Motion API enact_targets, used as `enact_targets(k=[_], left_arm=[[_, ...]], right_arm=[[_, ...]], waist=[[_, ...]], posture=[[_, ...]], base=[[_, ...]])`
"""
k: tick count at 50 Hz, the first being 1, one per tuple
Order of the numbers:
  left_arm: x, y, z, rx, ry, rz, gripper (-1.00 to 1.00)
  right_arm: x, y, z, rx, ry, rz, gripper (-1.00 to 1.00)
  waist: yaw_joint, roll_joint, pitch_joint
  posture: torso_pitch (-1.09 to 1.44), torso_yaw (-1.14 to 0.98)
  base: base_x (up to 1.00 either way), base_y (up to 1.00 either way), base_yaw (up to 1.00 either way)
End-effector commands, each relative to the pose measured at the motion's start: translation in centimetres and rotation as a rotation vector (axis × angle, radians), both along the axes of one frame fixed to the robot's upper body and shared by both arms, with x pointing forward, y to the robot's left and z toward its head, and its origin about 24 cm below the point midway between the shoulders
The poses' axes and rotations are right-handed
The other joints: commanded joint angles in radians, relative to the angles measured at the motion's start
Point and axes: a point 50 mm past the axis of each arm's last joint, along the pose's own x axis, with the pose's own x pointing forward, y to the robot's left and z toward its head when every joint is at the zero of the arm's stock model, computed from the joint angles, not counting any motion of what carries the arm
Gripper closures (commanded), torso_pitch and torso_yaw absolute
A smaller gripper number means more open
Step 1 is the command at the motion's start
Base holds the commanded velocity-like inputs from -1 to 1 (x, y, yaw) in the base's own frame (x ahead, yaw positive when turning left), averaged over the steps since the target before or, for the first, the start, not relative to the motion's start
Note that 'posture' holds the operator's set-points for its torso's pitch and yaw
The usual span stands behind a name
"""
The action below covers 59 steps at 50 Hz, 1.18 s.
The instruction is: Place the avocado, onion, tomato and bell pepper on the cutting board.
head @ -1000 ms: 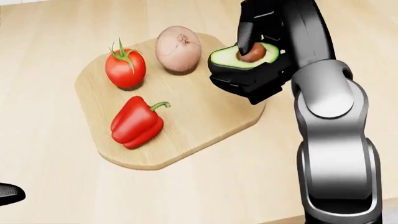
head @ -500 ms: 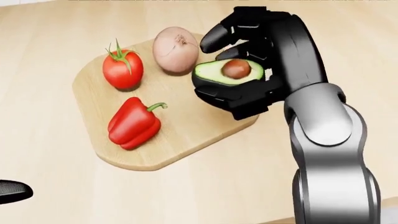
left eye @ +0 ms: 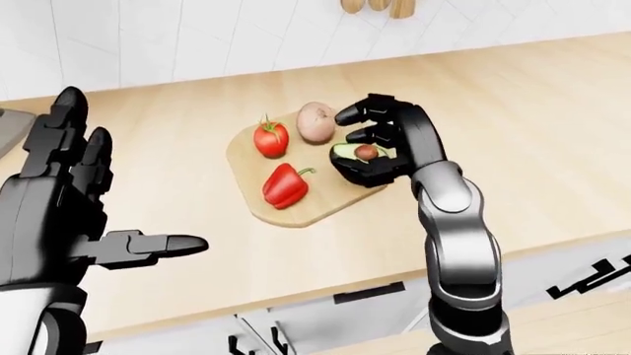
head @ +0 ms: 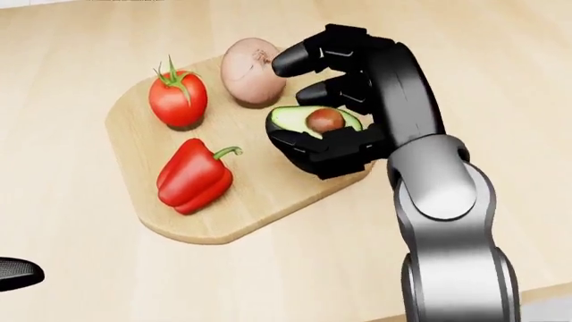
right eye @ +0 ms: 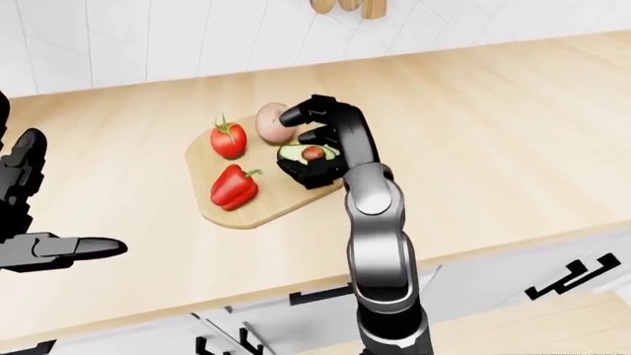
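Note:
The wooden cutting board (head: 259,194) lies on the light wood counter. On it rest a tomato (head: 177,99) at upper left, a brown onion (head: 246,72) at the top and a red bell pepper (head: 192,178) lower left. My right hand (head: 308,100) hovers over the board's right end. The avocado half (head: 314,119), pit up, lies cradled on its lower fingers, while its upper fingers (head: 300,57) are lifted clear, beside the onion. My left hand (left eye: 109,200) is held open with spread fingers, far left of the board and holding nothing.
The counter's near edge (left eye: 325,277) runs below the board, with white drawer fronts under it. A white tiled wall (left eye: 197,37) stands behind, with wooden utensils (left eye: 375,6) hanging at the top. A grey object (left eye: 8,126) shows at the far left edge.
My right hand has moved left and down over the board with the avocado. Its upper fingers have lifted off the avocado's pit and spread open.

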Motion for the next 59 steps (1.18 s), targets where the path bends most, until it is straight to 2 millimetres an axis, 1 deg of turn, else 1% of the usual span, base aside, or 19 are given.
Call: enact_targets(k=[1, 5, 8, 10, 12, 15, 17, 19, 23, 24, 28, 32, 39, 47, 53, 59], left_arm=[[-0.5, -0.1, 0.9, 0.029, -0.067, 0.006, -1.0], [-0.5, -0.1, 0.9, 0.03, -0.067, 0.008, -1.0], [-0.5, 0.0, 0.8, 0.03, -0.066, 0.009, -1.0], [-0.6, 0.1, 0.9, 0.03, -0.066, 0.012, -1.0], [-0.6, 0.1, 0.9, 0.031, -0.065, 0.012, -1.0], [-0.6, 0.1, 0.9, 0.03, -0.065, 0.013, -1.0], [-0.6, 0.1, 0.9, 0.031, -0.065, 0.013, -1.0], [-0.6, 0.1, 0.9, 0.029, -0.064, 0.014, -1.0], [-0.6, 0.2, 1.0, 0.032, -0.063, 0.017, -1.0], [-0.6, 0.2, 1.0, 0.03, -0.064, 0.018, -1.0], [-0.5, 0.1, 1.4, 0.034, -0.065, 0.015, -1.0], [-0.3, 0.0, 1.7, 0.038, -0.067, 0.013, -1.0], [-0.2, 0.0, 2.1, 0.047, -0.067, 0.01, -1.0], [-0.1, 0.1, 3.2, 0.064, -0.073, 0.012, -1.0], [-0.2, 0.2, 3.8, 0.076, -0.08, 0.018, -1.0], [-0.2, 0.5, 4.4, 0.081, -0.089, 0.03, -1.0]], right_arm=[[-0.4, 0.2, 1.7, 0.002, -0.089, 0.011, 0.12], [0.0, 0.4, 1.5, -0.001, -0.086, 0.009, 0.07], [0.1, 0.6, 1.3, -0.005, -0.084, 0.01, -0.05], [0.1, 0.6, 1.2, -0.004, -0.081, 0.011, -0.19], [0.2, 0.6, 1.1, -0.006, -0.079, 0.011, -0.4], [0.2, 0.7, 1.0, -0.006, -0.075, 0.012, -0.49], [0.3, 0.6, 1.0, -0.008, -0.075, 0.011, -0.73], [0.3, 0.6, 1.0, -0.007, -0.073, 0.009, -0.84], [0.2, 0.5, 1.3, -0.009, -0.077, 0.01, -0.95], [0.2, 0.4, 1.4, -0.01, -0.079, 0.007, -1.0], [-0.3, -0.2, 2.2, -0.012, -0.097, -0.005, -1.0], [-0.9, -1.4, 3.2, -0.01, -0.118, -0.034, -1.0], [-1.6, -2.7, 4.2, -0.014, -0.145, -0.073, -1.0], [-3.3, -5.6, 5.6, -0.01, -0.186, -0.159, -1.0], [-4.4, -7.1, 5.7, -0.023, -0.202, -0.193, -1.0], [-5.1, -8.7, 6.1, -0.025, -0.22, -0.239, -1.0]], waist=[[0.001, 0.004, -0.021], [-0.001, 0.005, -0.022], [-0.001, 0.006, -0.023], [-0.001, 0.006, -0.023], [-0.001, 0.007, -0.023], [-0.001, 0.007, -0.023], [0.0, 0.007, -0.023], [0.0, 0.007, -0.023], [0.0, 0.007, -0.023], [0.0, 0.007, -0.023], [0.001, 0.006, -0.023], [0.002, 0.005, -0.02], [0.001, 0.003, -0.018], [0.002, 0.0, -0.013], [0.001, -0.004, -0.01], [0.0, -0.006, -0.008]], posture=[[0.0, 0.0], [0.0, 0.0], [0.0, 0.0], [0.0, 0.0], [0.0, 0.0], [0.0, 0.0], [0.0, 0.0], [0.0, 0.0], [0.0, 0.0], [0.0, 0.0], [0.0, 0.0], [0.0, 0.0], [0.0, 0.0], [0.0, 0.0], [0.0, 0.0], [0.0, 0.0]], base=[[0.0, 0.0, 0.0], [0.0, 0.0, 0.0], [0.0, 0.0, 0.0], [0.0, 0.0, 0.0], [0.0, 0.0, 0.0], [0.0, 0.0, 0.0], [0.0, 0.0, 0.0], [0.0, 0.0, 0.0], [0.0, 0.0, 0.0], [0.0, 0.0, 0.0], [0.0, 0.0, 0.0], [0.0, 0.0, 0.0], [0.0, 0.0, 0.0], [0.0, 0.0, 0.0], [0.0, 0.0, 0.0], [0.0, 0.0, 0.0]])
